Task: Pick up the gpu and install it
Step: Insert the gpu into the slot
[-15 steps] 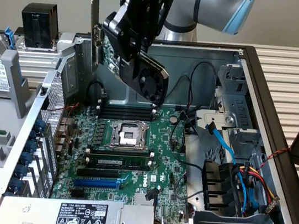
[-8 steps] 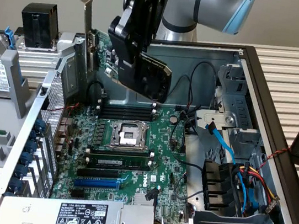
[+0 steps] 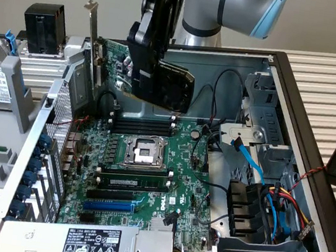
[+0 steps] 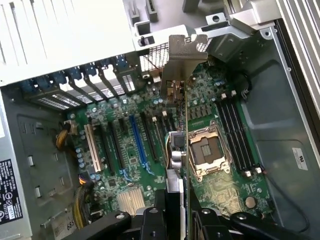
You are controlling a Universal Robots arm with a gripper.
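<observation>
Green board: the gpu [image 3: 175,84] was held on edge in the air above the motherboard [image 3: 178,184], clear of it, black shroud turned to the exterior camera.
Long axis: it was kept nearly level, running across the open case [image 3: 298,88] from the exterior view's left to its right.
Bracket end: the metal bracket [image 3: 94,25] was stood upright and pointed at the perforated rear wall [image 3: 63,117].
Gripper: the gripper [image 3: 145,77] was clamped on the card's middle from above, one finger pressed to each face.
Beneath: the RAM sticks [image 3: 143,122] and the CPU socket [image 3: 142,150] were seen just below the card.
Blue slot [image 3: 110,205]: it was seen well apart from the card.
</observation>
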